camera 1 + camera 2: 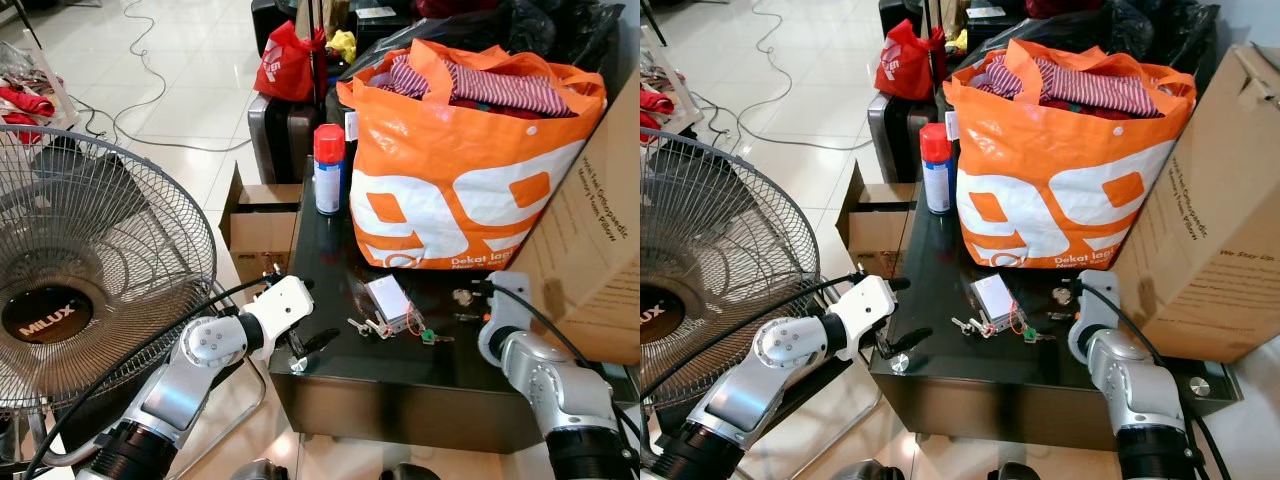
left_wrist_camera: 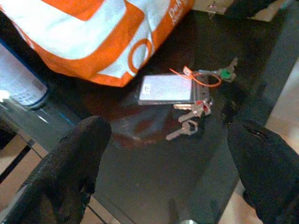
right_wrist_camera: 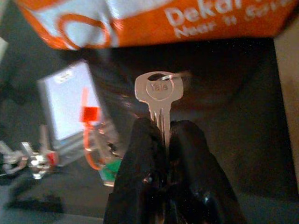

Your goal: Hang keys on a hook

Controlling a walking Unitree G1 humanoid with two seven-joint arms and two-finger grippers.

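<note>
A bunch of keys [image 1: 382, 324] with a white tag [image 1: 388, 298], an orange tie and a green key lies on the black glass table [image 1: 400, 375], in front of the orange bag. My left gripper [image 1: 305, 348] hovers open at the table's front left corner. Along its fingers [image 2: 70, 168], the bunch [image 2: 191, 112] lies a short way ahead. My right gripper [image 3: 161, 128] is at the table's right side, shut on the blade of a silver Yale key [image 3: 159, 93]. That key [image 1: 462, 296] sits just right of the bunch.
A full orange shopping bag [image 1: 460, 170] and a red-capped spray can [image 1: 328, 168] stand at the table's back. A large cardboard box [image 1: 600, 230] stands on the right. A floor fan [image 1: 90, 270] is close on the left, and a small open carton [image 1: 262, 225] beside the table.
</note>
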